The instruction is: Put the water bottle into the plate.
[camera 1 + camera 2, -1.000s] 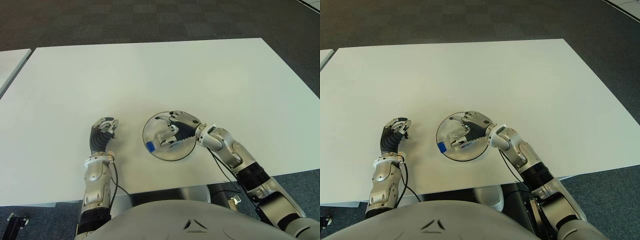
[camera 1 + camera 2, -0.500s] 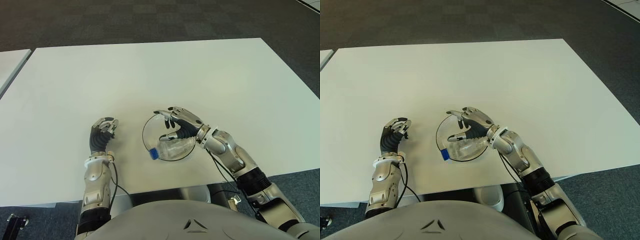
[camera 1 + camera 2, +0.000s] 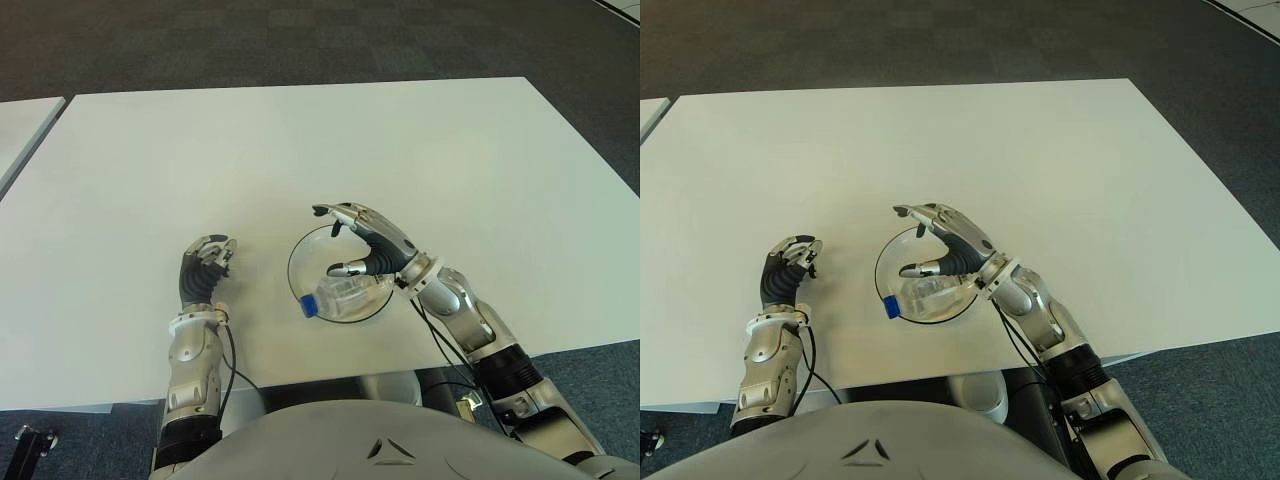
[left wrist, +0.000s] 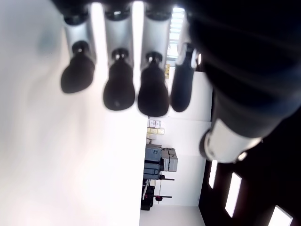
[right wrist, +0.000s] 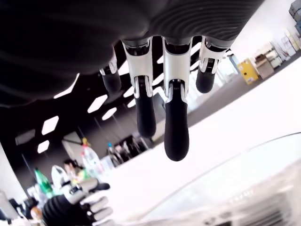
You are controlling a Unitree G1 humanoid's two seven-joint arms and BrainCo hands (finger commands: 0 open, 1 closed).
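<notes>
From the left eye view, a white worktop (image 3: 400, 140) carries a clear round plate (image 3: 300, 262) near its front edge, and the water bottle (image 3: 340, 293) lies on its side inside that plate, its blue cap (image 3: 309, 306) pointing toward the robot's left and reaching the plate's rim. The right hand (image 3: 368, 243) hovers over the plate with its fingers (image 3: 330, 212) spread and extended, holding nothing; the thumb tip shows just above the bottle, and whether it touches cannot be told. The left hand (image 3: 205, 268) shows on the worktop to the left of the plate, apart from it, its fingers loosely bent and empty. The right eye view gives the same layout: bottle (image 3: 928, 291) lying in the plate (image 3: 887, 262), open right hand (image 3: 955, 243) above it, left hand (image 3: 788, 268) off to the left. In the left wrist view, the left hand's dark fingertips (image 4: 119, 89) hang side by side over the white surface with nothing between them. In the right wrist view, the right hand's fingers (image 5: 176, 127) point out straight and empty above the clear curved rim of the plate (image 5: 244, 155), and the left hand (image 5: 77, 209) shows farther off.
</notes>
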